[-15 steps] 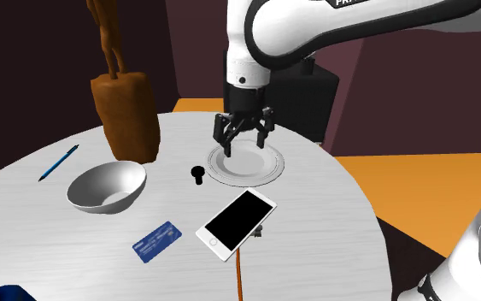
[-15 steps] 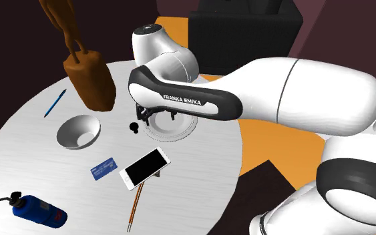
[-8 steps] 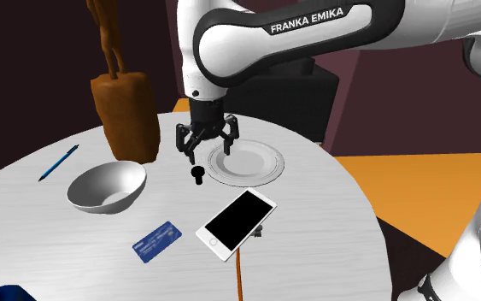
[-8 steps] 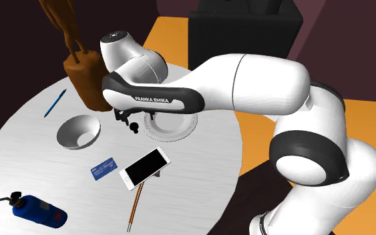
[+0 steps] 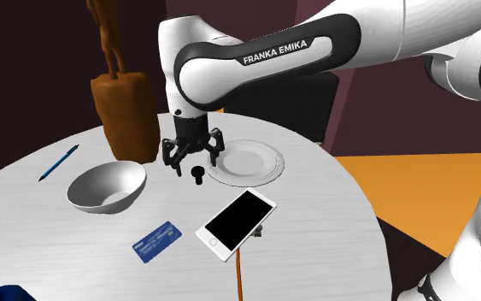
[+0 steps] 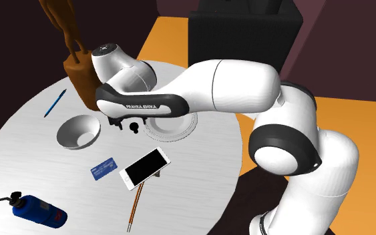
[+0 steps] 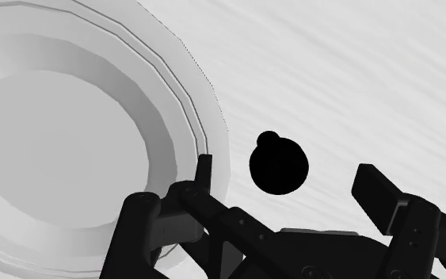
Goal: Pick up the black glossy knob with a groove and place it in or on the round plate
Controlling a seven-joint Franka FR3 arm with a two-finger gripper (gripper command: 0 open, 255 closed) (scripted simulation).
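My claw (image 5: 194, 161) hangs spread wide, holding nothing, and the black knob (image 7: 279, 166) sits on the table (image 5: 332, 214) right under it, roughly midway between my two fingers and touched by neither. The round plate (image 7: 70, 135) lies just beside the claw. In the wrist view one fingertip (image 7: 204, 165) lines up over the plate's outer rim.

That rim is my main worry. If I drop straight down from here, I judge that finger may land on the plate's edge instead of the table. It could then tilt or shove the plate, or stop me short of the knob.

The knob itself is small, rounded and dull. If I close too high on it, or off its middle, it may squirt out sideways, tip over and roll across the table. Where its groove sits I cannot tell, so I cannot count on it for grip.

The lift will be short, since the plate is so near. Any swing as I carry it across could clip the rim with the knob.
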